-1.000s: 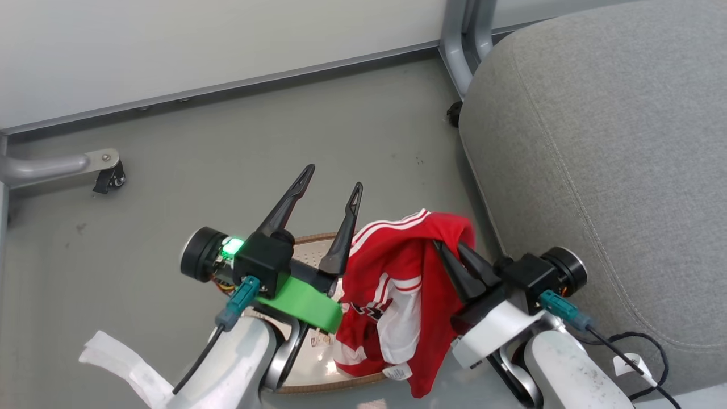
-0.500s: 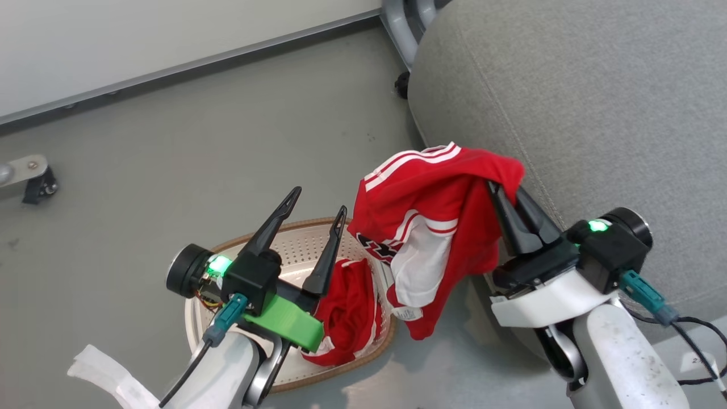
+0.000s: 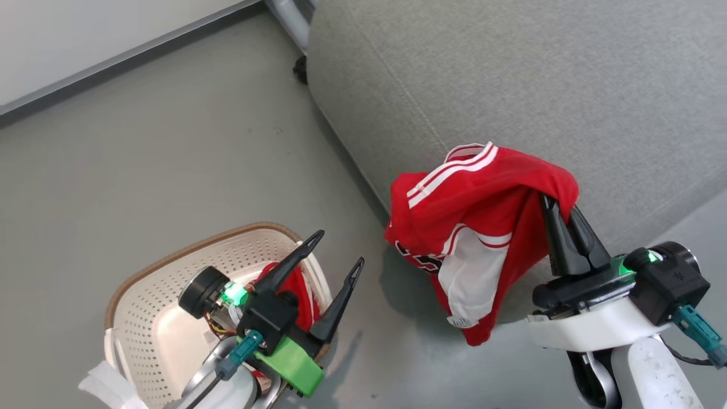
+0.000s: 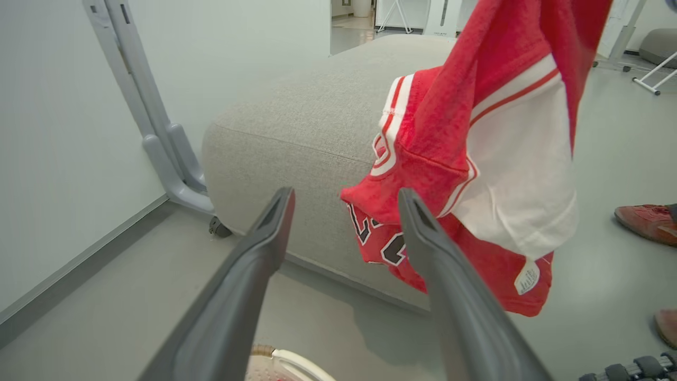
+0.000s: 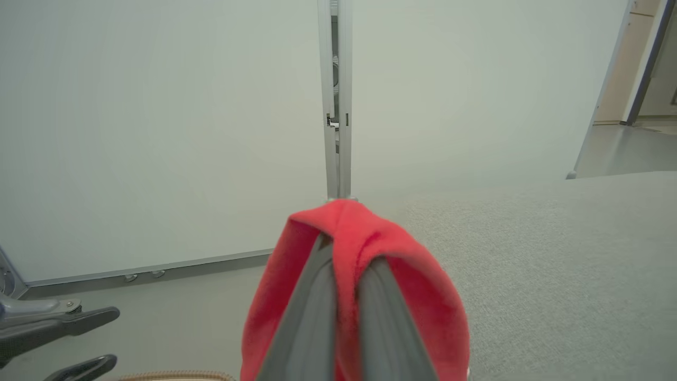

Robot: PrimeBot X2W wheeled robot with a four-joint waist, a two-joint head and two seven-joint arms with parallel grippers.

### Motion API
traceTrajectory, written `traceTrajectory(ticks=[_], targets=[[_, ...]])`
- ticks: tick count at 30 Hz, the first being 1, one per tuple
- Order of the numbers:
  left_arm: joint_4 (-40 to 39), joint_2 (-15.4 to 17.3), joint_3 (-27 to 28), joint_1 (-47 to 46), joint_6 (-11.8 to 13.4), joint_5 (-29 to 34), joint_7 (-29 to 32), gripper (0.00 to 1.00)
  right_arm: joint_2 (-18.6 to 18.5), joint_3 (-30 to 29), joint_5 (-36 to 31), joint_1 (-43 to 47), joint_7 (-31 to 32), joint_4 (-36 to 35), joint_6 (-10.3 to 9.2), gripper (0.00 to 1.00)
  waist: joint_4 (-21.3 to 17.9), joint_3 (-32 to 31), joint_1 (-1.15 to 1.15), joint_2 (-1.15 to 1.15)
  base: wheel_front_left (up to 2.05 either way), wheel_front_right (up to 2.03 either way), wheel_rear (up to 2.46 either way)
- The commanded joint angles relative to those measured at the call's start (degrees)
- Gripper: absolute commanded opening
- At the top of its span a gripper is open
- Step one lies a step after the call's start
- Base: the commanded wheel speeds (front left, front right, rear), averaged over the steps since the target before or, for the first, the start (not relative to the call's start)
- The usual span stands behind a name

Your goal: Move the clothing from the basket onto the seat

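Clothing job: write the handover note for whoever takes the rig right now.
Right gripper: shut on one red garment, which hangs at the seat edge, off the floor, not laid down.
Left gripper: open, empty, above the basket.
Second garment: in the basket, which stands on the floor beside the seat.
Done: first garment lifted out.
Left: lay it on the seat, release, then fetch the second garment.
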Motion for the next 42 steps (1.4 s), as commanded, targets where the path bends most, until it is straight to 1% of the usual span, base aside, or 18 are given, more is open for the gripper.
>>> traceTrajectory(ticks=[1, 6, 12, 15, 17, 21, 24, 25, 26, 29, 33, 35, 38, 42], targets=[[-0.6, 0.9, -0.1, 0.6, -0.5, 0.7, -0.2, 1.00, 0.2, 0.0, 0.3, 1.0, -0.1, -0.8, -0.06, 0.00, -5.6, 1.7, 0.00, 0.09, 0.00, 0.00, 0.00], [-2.0, 1.9, -1.2, 1.3, -1.6, 1.6, -0.1, 1.00, 0.3, -0.4, 1.7, 3.3, -0.1, -2.5, -0.06, 0.00, -9.7, 2.2, 0.00, 0.09, 0.00, 0.00, 0.00], [-1.6, 1.7, -4.0, -0.4, -3.2, 2.0, -0.1, 1.00, 0.3, -4.0, 3.4, 5.9, -0.1, -5.6, -0.06, 0.00, -10.2, 3.1, 0.00, 0.09, 0.00, 0.00, 0.00], [-1.5, 1.8, -5.4, -1.5, -3.7, 2.0, -0.1, 1.00, 0.3, -5.4, 5.3, 5.0, -0.1, -7.3, -0.06, 0.00, -10.3, 4.0, 0.00, 0.09, 0.00, 0.00, 0.00], [-1.7, 2.2, -6.1, -2.0, -3.8, 2.2, 0.0, 1.00, 0.3, -6.0, 6.3, 3.0, -0.1, -8.3, -0.05, 0.00, -10.2, 5.1, 0.00, 0.09, 0.00, 0.00, 0.00], [-3.0, 3.3, -6.2, -3.5, -3.8, 2.9, 0.7, 1.00, 0.3, -7.2, 4.0, -3.6, -0.1, -8.7, -0.05, 0.00, -10.0, 8.7, 0.00, 0.09, 0.00, 0.00, 0.00], [-4.7, 4.1, -6.4, -5.1, -3.9, 3.7, 1.9, 1.00, -0.7, -9.8, 3.3, -11.1, -0.1, -7.3, -0.06, 0.00, -7.5, 12.7, 0.00, 0.09, 0.00, 0.00, 0.00], [-5.3, 4.5, -6.5, -5.7, -3.9, 4.0, 2.5, 1.00, -0.7, -11.0, 4.9, -13.7, -0.1, -7.0, -0.06, 0.00, -6.5, 14.0, 0.00, 0.09, 0.00, 0.00, 0.00], [-5.9, 5.0, -6.6, -6.2, -4.0, 4.1, 2.9, 1.00, -0.8, -12.5, 6.6, -16.9, -0.1, -6.3, -0.06, 0.00, -5.5, 15.4, 0.00, 0.09, 0.00, 0.00, 0.00], [-7.8, 6.2, -6.5, -7.9, -4.0, 4.5, 4.2, 1.00, -4.6, -15.6, 8.8, -25.6, -0.1, -2.9, -0.06, 0.00, -2.8, 19.3, 0.00, 0.09, 0.00, 0.00, 0.00], [-9.9, 7.2, -6.2, -9.2, -3.7, 5.0, 5.2, 1.00, -10.4, -19.2, 9.6, -36.5, -0.1, 3.3, -0.06, 0.00, 0.1, 23.4, 0.00, 0.09, 0.00, 0.00, 0.00], [-10.5, 7.4, -6.2, -9.9, -3.6, 5.4, 5.5, 1.00, -12.6, -20.7, 8.8, -40.1, -0.1, 6.5, -0.06, 0.00, 1.3, 24.9, 0.00, 0.09, 0.00, 0.00, 0.00], [-11.1, 7.4, -6.3, -10.6, -3.4, 5.6, 5.5, 1.00, -14.4, -22.0, 7.4, -43.6, -0.1, 11.4, -0.06, 0.00, 2.7, 26.5, 0.00, 0.09, 0.00, 0.00, 0.00], [-10.8, 6.9, -6.5, -11.5, -3.2, 5.9, 5.2, 1.00, -14.0, -21.9, 5.8, -44.1, -0.1, 21.1, -0.06, 0.00, 3.9, 27.6, 0.00, 0.09, 0.00, 0.00, 0.00]])
